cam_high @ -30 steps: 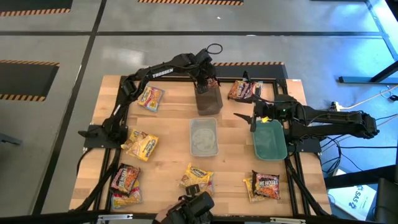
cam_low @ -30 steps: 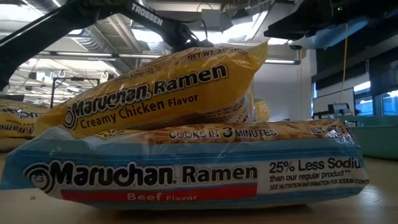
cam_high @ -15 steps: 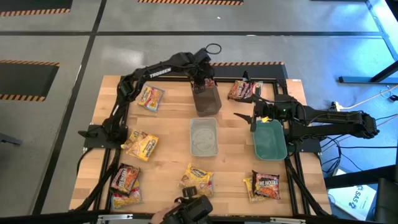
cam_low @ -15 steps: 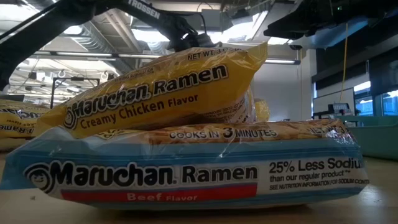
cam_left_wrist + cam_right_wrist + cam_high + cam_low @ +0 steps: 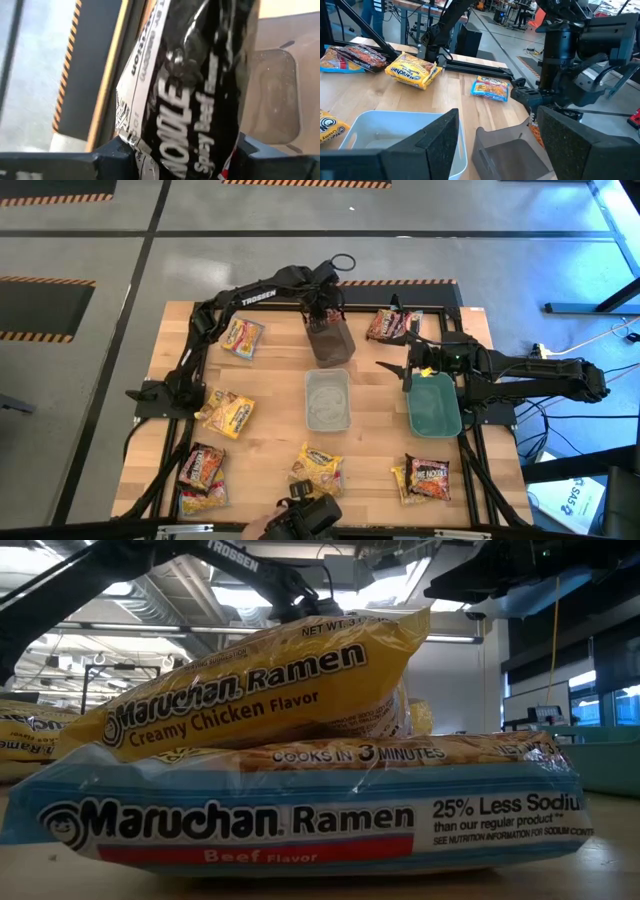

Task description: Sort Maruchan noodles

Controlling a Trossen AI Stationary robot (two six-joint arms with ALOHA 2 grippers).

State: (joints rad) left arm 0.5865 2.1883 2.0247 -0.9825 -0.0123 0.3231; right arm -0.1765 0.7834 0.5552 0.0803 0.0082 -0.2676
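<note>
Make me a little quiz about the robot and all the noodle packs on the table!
1. True or false: the left gripper holds a dark noodle packet over the dark grey bin.
2. Which bin is the right gripper next to: A clear, B teal, C dark grey?
3. Fill in: in the low view, the Creamy Chicken packet lies on a ____ flavor packet.

Key: 1 true; 2 B, the teal bin; 3 Beef.

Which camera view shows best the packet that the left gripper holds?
The left wrist view: the dark packet fills it between the fingers. The high view shows only a bit of it under the left gripper over the dark grey bin. The right wrist view barely shows it; the low view does not.
</note>
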